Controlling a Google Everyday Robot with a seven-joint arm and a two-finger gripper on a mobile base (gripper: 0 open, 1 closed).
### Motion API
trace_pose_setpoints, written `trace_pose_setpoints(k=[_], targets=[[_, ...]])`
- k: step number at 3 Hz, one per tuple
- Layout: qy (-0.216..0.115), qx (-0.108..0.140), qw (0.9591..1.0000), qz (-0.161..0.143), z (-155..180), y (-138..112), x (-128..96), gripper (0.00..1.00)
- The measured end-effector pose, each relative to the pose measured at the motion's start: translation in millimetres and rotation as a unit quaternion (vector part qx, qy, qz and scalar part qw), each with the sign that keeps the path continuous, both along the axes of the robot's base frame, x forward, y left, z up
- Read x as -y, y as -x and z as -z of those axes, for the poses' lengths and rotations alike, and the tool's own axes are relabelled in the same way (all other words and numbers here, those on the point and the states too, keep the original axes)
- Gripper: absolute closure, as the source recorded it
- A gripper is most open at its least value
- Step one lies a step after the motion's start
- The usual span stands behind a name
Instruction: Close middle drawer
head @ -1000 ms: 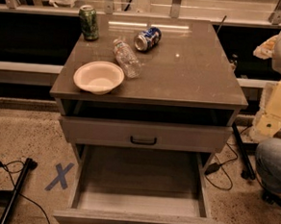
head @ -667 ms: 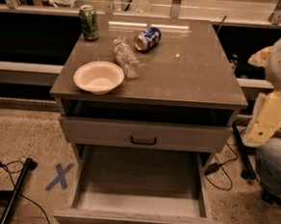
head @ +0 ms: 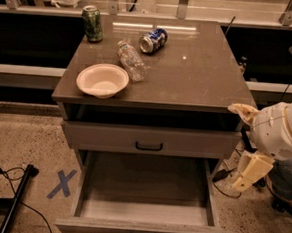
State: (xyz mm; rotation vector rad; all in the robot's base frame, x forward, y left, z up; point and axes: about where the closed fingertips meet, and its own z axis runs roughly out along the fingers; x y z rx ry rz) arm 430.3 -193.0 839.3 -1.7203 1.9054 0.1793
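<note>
The middle drawer of the grey wood-grain cabinet is pulled far out toward me. Its inside is empty, and its low front runs along the bottom edge of the view, with the handle barely showing. The taller drawer front above it, with a black bar handle, is pushed in. My gripper, cream-coloured on a white arm, hangs at the right of the cabinet. It is beside the open drawer's right wall, higher than it, and not touching it.
On the brown cabinet top stand a white bowl, a lying clear bottle, a lying blue can and an upright green can. A blue X and a black cable are on the floor at left.
My arm has come down along the right side of the cabinet, from higher than the top to about level with it. The drawer and the things on top have not moved.
</note>
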Motion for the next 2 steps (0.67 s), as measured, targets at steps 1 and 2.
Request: trace_pose_setpoints(k=[1, 2], targets=[[0.009, 0.019, 0.999, -0.039, 1.7, 1.3, -5.2, 0.0], [0.029, 0.0, 0.9989, -0.038, 55.7, 4.2, -9.8, 0.0]])
